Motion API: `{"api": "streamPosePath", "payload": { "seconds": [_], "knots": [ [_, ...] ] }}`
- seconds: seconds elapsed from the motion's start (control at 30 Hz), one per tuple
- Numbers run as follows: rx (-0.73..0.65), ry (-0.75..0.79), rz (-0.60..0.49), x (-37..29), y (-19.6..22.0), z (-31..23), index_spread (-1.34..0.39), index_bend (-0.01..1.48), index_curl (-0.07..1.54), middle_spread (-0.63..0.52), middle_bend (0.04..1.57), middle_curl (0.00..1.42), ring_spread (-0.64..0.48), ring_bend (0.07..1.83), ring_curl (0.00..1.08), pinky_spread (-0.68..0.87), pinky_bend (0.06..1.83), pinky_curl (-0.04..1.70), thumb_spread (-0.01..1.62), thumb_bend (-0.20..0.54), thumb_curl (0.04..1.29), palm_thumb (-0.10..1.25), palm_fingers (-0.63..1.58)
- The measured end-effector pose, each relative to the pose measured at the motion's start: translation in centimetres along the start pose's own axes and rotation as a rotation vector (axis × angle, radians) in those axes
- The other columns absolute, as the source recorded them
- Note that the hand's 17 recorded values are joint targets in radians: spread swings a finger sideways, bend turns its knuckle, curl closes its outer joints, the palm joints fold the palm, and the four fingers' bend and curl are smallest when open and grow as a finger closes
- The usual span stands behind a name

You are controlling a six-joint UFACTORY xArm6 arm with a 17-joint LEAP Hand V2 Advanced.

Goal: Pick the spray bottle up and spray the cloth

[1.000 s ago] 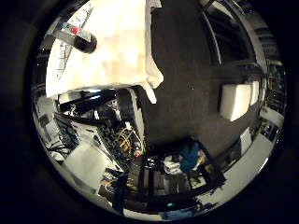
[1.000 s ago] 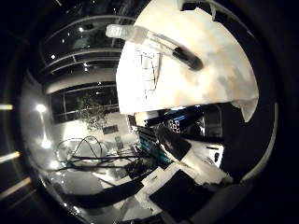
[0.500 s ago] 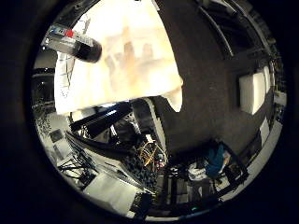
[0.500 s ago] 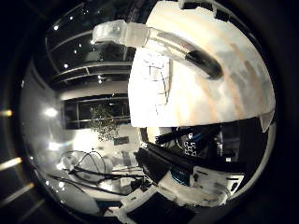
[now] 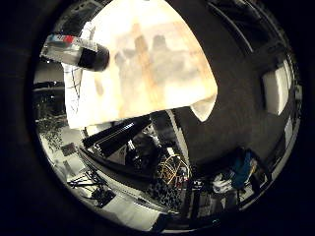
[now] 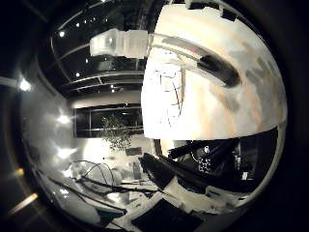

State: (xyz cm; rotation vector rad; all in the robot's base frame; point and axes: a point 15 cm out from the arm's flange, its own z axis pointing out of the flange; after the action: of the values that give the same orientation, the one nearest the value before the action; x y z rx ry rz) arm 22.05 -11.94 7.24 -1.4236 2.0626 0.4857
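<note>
The spray bottle (image 5: 76, 51) lies on the table (image 5: 147, 64), in the upper left of the little-finger view. Over the last second, table and bottle have grown bigger, so the hand is probably moving closer. Its fingers do not show, so open or closed cannot be told.

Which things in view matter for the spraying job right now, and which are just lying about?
For the job:
spray bottle
cloth

Just lying about:
potted plant
white box
blue bag
</note>
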Motion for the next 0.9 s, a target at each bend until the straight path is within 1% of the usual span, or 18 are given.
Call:
{"api": "streamPosePath", "payload": {
  "seconds": [0.2, 0.5, 0.73, 0.9],
  "knots": [
    [0.023, -0.033, 0.004, -0.6, -0.8, 0.9, -0.19, 0.15, 0.26, 0.13, 0.30, 0.35, 0.18, 0.47, 0.27, 0.39, 0.57, 0.30, 1.00, -0.024, 0.30, 0.42, 0.11],
    [0.016, -0.079, -0.008, -1.8, -1.2, 2.7, -0.19, 0.15, 0.26, 0.14, 0.29, 0.36, 0.18, 0.48, 0.28, 0.39, 0.58, 0.29, 1.01, -0.027, 0.29, 0.43, 0.11],
    [0.111, -0.131, -0.029, -2.5, -2.8, 3.0, -0.18, 0.15, 0.26, 0.14, 0.30, 0.36, 0.18, 0.48, 0.28, 0.39, 0.58, 0.29, 1.02, -0.026, 0.30, 0.44, 0.11],
    [0.128, -0.139, -0.020, -1.8, -2.7, 2.7, -0.17, 0.15, 0.26, 0.14, 0.30, 0.36, 0.18, 0.48, 0.28, 0.39, 0.58, 0.28, 1.02, -0.026, 0.30, 0.44, 0.11]
  ]
}}
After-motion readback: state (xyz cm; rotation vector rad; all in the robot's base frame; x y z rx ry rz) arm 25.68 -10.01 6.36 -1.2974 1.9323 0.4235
